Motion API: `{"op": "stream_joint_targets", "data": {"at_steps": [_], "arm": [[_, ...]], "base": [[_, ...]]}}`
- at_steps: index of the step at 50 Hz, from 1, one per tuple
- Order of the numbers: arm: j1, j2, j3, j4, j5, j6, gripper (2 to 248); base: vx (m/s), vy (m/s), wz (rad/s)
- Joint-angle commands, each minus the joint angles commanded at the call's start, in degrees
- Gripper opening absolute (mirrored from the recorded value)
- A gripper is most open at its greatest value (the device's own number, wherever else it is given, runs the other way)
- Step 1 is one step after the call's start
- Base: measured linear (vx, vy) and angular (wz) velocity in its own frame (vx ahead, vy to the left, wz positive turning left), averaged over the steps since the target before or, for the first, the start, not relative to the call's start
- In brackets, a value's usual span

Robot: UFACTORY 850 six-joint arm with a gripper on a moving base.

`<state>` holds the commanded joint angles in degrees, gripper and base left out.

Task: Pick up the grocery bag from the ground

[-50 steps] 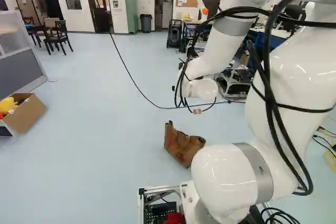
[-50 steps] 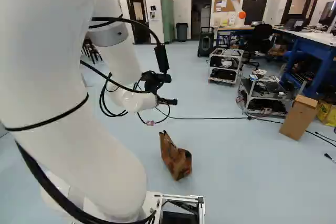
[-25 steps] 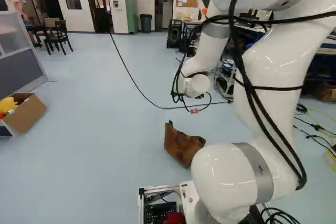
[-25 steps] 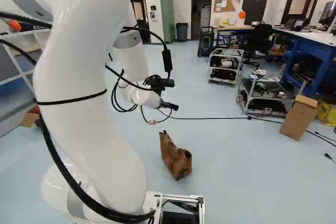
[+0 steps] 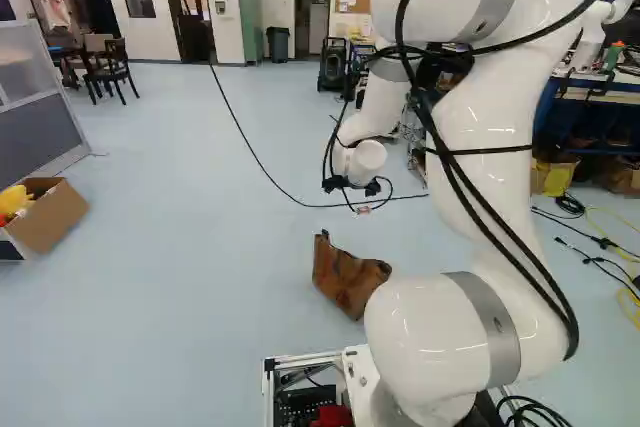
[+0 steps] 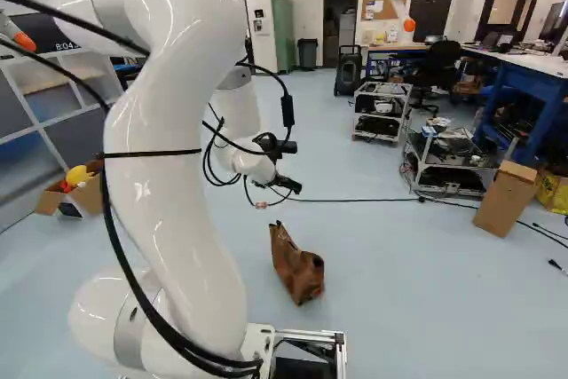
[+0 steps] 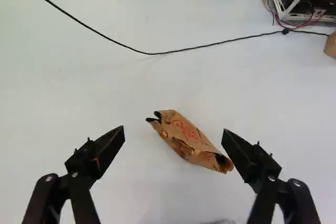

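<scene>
Bag [image 7: 191, 142] down on the floor [image 5: 200, 297], ahead of the base, and what a crumpled customer it is! Brown paper by the look of it: light, I'd guess, soft in the walls, not slippery, but quick to crush or tear, and what's inside I can't tell. The gripper [image 7: 173, 137] hangs above it, fingers spread wide, nothing in their grasp. Best hold? Across the narrow waist, one finger down each long side; the bag lies aslant between those tips in the wrist view, so a turn of the wrist looks called for, then a gentle squeeze. Smooth, pale floor, so a nudge could send the bag sliding. Beyond it runs a black cable [image 7: 149, 53], apart from the bag. Out at the floor's left edge, a box [image 5: 52, 217] by the partition [image 5: 38, 137]; at the far edge, a bin [image 6: 307, 53].
</scene>
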<state>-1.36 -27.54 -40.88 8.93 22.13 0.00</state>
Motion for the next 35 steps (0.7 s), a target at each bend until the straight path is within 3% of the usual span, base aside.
{"op": "stream_joint_targets", "data": {"at_steps": [21,35], "arm": [[-2.9,-7.4,-6.7,2.9,-8.0,0.0,247],[-4.4,-11.5,-9.9,3.6,-10.7,0.0,247]], "base": [[0.0,0.0,0.0],[0.0,0.0,0.0]]}}
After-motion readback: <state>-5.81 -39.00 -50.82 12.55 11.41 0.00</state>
